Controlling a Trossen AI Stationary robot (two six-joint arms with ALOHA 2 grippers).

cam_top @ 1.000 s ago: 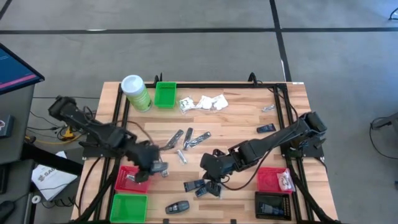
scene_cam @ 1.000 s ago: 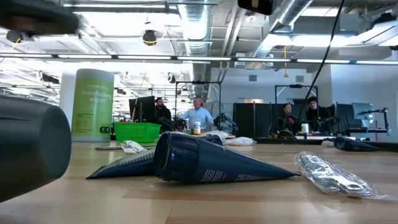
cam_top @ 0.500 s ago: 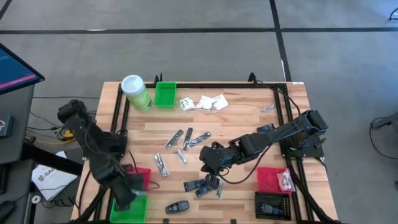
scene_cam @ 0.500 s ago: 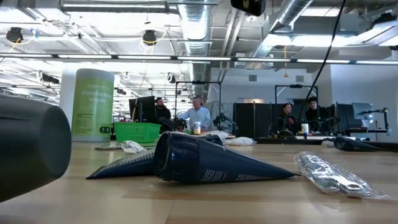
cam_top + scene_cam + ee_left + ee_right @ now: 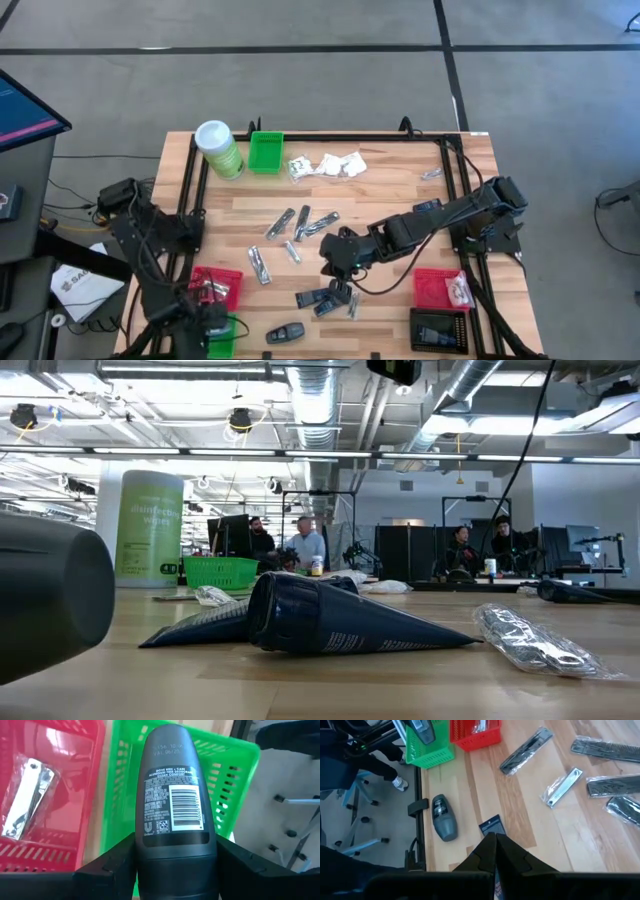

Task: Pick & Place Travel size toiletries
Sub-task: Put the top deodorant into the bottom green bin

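Left tool [image 5: 175, 865] clamped on dark roll-on deodorant [image 5: 174, 805], over green bin [image 5: 235, 775] at lower left of high view, beside red bin [image 5: 95, 740]. Deodorant: rigid smooth plastic, likely slippery, moderate weight; grip across broad body. Grey-black, rounded cap, barcode label. Right tool [image 5: 495, 851] at centre of surface, fingers together above blue-black packet [image 5: 491, 826]

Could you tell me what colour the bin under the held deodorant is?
Green, a slatted plastic bin; clearest in the left wrist view.
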